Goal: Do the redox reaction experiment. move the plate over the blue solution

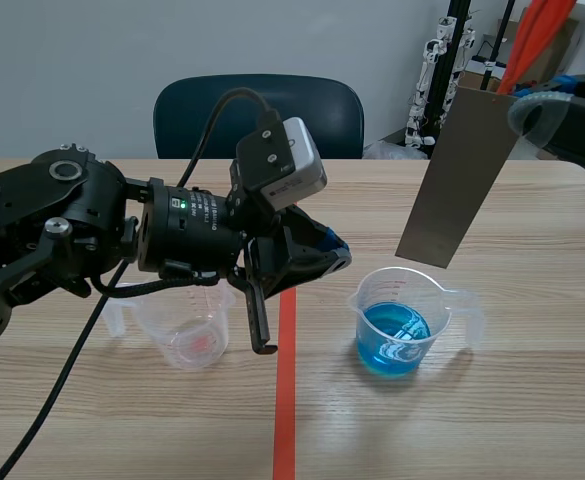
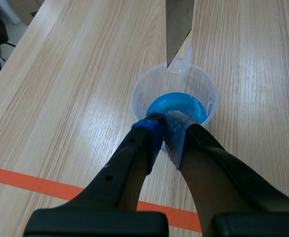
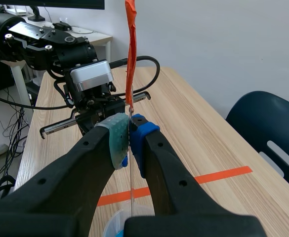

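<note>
Above the blue solution (image 1: 392, 338) hangs the plate (image 1: 459, 175), right end effector (image 1: 519, 107) cropped.

Bench surface: pale wood-grain table (image 1: 532, 400) with an orange-red tape line (image 1: 285, 400) running away from the robot.
Two clear beakers stand upright, one each side of the tape: the right beaker (image 1: 372, 300) holds blue solution (image 1: 392, 342); the left beaker (image 1: 187, 340) shows a faint pink tint inside.

Left pincer (image 2: 165, 127) hovers low with fingers closed together, right pincer (image 3: 130, 129) raised, clamping the plate (image 1: 457, 175).
</note>
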